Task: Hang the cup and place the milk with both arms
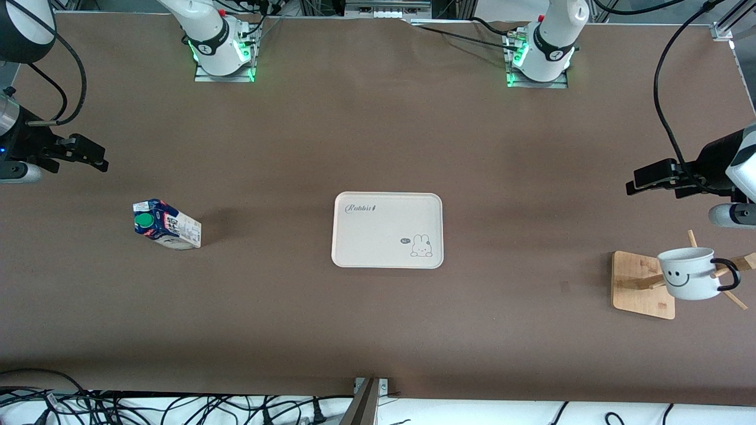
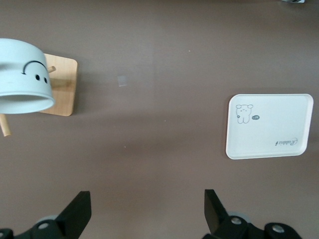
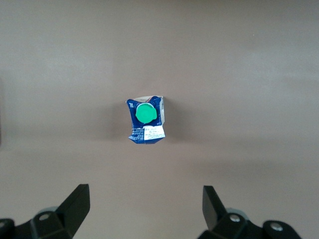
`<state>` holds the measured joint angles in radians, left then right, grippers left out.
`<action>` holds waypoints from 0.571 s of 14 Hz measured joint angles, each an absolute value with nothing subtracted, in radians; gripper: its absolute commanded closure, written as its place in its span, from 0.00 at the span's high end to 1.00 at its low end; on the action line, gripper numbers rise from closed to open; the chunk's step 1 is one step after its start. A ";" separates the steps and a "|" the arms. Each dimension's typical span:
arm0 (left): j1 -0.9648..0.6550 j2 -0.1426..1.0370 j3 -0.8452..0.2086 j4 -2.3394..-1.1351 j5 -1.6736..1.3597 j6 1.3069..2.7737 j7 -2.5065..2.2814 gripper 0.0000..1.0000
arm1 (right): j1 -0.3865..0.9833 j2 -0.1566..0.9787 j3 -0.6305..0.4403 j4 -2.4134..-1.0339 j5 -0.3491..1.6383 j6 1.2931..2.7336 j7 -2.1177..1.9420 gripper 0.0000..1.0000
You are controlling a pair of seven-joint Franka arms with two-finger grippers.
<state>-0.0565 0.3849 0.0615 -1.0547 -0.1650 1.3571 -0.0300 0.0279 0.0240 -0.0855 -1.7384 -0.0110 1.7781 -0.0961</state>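
Note:
The white smiley cup (image 1: pixel 688 274) hangs by its black handle on a peg of a wooden rack (image 1: pixel 635 283) at the left arm's end of the table; it also shows in the left wrist view (image 2: pixel 25 74). The milk carton (image 1: pixel 167 225) stands on the table at the right arm's end, with its green cap seen from above in the right wrist view (image 3: pixel 146 119). My left gripper (image 1: pixel 632 184) (image 2: pixel 147 199) is open and empty, up over bare table near the rack. My right gripper (image 1: pixel 101 162) (image 3: pixel 145 194) is open and empty, up over bare table near the milk.
A cream tray (image 1: pixel 387 203) with a rabbit drawing lies at the middle of the table; it also shows in the left wrist view (image 2: pixel 269 149). The arms' bases (image 1: pixel 221 53) stand along the table's back edge. Cables lie along the front edge.

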 measured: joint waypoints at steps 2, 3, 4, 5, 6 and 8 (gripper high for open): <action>-0.086 0.373 0.054 -1.055 -0.124 1.321 -0.030 1.00 | 0.028 0.020 -0.085 -1.739 -0.011 1.778 -0.096 1.00; -0.116 0.366 0.051 -1.054 -0.081 1.312 -0.037 1.00 | 0.028 0.020 -0.085 -1.739 -0.011 1.778 -0.096 1.00; -0.148 0.359 0.050 -1.054 -0.049 1.308 -0.057 1.00 | 0.028 0.020 -0.085 -1.740 -0.011 1.778 -0.096 1.00; -0.171 0.354 0.050 -1.054 -0.034 1.301 -0.078 1.00 | 0.028 0.020 -0.085 -1.740 -0.011 1.778 -0.096 1.00; -0.182 0.349 0.050 -1.054 -0.031 1.293 -0.091 1.00 | 0.028 0.020 -0.085 -1.740 -0.011 1.778 -0.096 1.00; -0.184 0.339 0.053 -1.057 -0.031 1.291 -0.094 1.00 | 0.028 0.020 -0.083 -1.740 -0.011 1.778 -0.096 1.00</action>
